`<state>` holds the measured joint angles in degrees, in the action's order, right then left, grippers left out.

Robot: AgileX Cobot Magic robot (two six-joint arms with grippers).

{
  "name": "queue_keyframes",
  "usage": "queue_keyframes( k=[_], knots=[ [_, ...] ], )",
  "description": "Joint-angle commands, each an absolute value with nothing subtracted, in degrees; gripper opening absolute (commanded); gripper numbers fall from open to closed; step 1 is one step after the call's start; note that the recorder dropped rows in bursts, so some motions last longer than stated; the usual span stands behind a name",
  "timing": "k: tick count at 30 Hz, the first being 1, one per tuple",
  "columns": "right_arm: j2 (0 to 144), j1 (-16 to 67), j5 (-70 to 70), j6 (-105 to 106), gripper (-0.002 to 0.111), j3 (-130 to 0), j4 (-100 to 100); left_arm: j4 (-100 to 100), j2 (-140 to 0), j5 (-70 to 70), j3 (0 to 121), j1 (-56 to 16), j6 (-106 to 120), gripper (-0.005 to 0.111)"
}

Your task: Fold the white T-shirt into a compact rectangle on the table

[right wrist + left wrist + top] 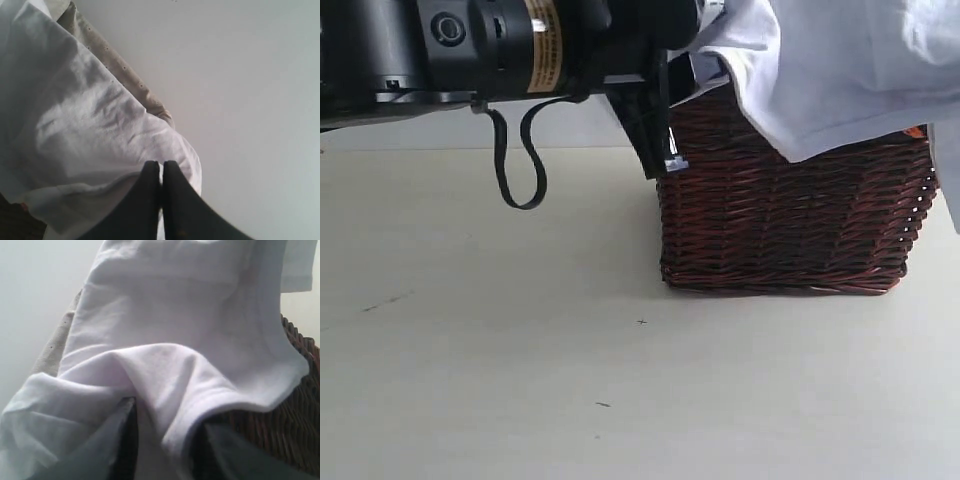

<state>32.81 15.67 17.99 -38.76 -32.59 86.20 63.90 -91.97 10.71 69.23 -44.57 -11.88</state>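
Observation:
The white T-shirt [820, 70] hangs over the top of a dark brown wicker basket [790, 215]; its red letters are hidden, and a bit of orange [917, 131] shows at its lower edge. My left gripper [660, 120] is at the basket's upper left corner. In the left wrist view the left gripper [169, 412] is open, its fingers [120, 440] standing apart with a thick fold of the shirt [165, 330] between them. My right gripper [161, 165] is shut on the shirt's edge [80, 125], a thin strip of cloth pinched between its fingers. It is out of the exterior view.
The basket stands on the pale table [500, 350] at the right. Its cream lace trim [115, 65] shows beside the shirt. The black left arm [500, 40] with a looping cable [515, 170] crosses the top of the exterior view.

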Motion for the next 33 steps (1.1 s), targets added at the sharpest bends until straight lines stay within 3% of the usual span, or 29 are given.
queue_keyframes(
  k=[1,8,15,21,27,33],
  knots=[
    [32.65,15.84,18.33,-39.08,0.0,-32.39,85.87,62.66,-92.17,10.58,69.42,-44.76,-12.36,0.001],
    [29.9,15.84,12.29,-39.08,0.002,-32.39,85.88,60.92,-89.48,6.07,69.42,-44.76,-12.64,0.0],
    [27.58,15.84,11.61,-39.09,0.028,-33.56,86.12,60.66,-78.91,6.36,69.76,-44.76,-12.15,0.0],
    [29.46,15.84,17.71,-39.2,0.007,-40.35,84.09,60.76,-73.84,0.88,73.78,-44.53,-12.15,0.0],
    [31.42,15.84,15.48,-39.2,0.014,-41.65,79.13,61.0,-73.67,-0.5,82.59,-44.53,-11.52,0.0],
    [32.25,16.22,12.35,-27.51,0.01,-38.96,44.94,60.74,-75.88,0.0,87.48,-44.53,-12.23,0.0]
  ],
)
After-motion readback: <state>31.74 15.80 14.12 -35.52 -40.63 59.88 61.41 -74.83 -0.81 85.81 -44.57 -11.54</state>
